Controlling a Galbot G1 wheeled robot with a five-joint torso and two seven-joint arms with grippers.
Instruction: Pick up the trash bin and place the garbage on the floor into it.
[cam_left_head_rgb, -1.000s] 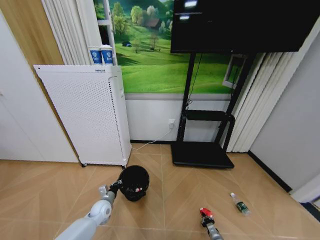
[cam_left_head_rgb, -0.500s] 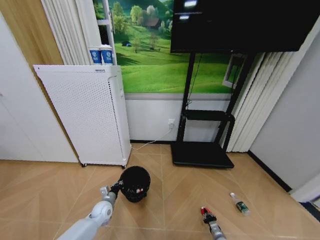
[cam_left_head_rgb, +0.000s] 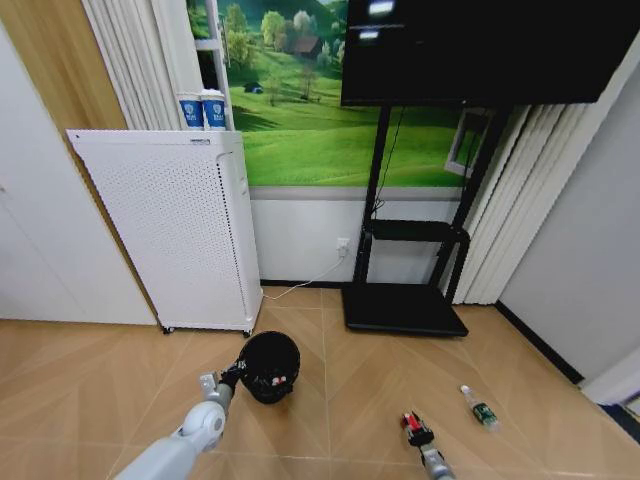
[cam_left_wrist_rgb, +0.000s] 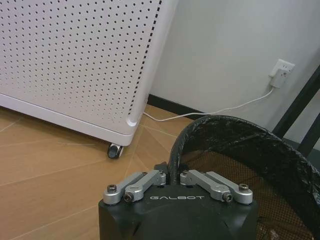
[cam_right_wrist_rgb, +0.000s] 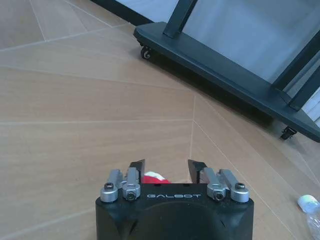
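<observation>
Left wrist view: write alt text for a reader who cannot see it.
The left gripper is shut on the near rim of the trash bin, a black-bagged bin over the wood floor. Behind stand a white perforated cabinet on casters and a wall with a white cable plugged into an outlet.

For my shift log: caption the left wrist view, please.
Left gripper shut on the trash bin rim, beside the white perforated cabinet.

One trash bin (cam_left_head_rgb: 269, 366) is standing on the floor (cam_left_head_rgb: 90, 380); one clear bottle (cam_left_head_rgb: 479, 408) is lying there, and one red piece (cam_left_head_rgb: 411, 424) is showing too.
</observation>
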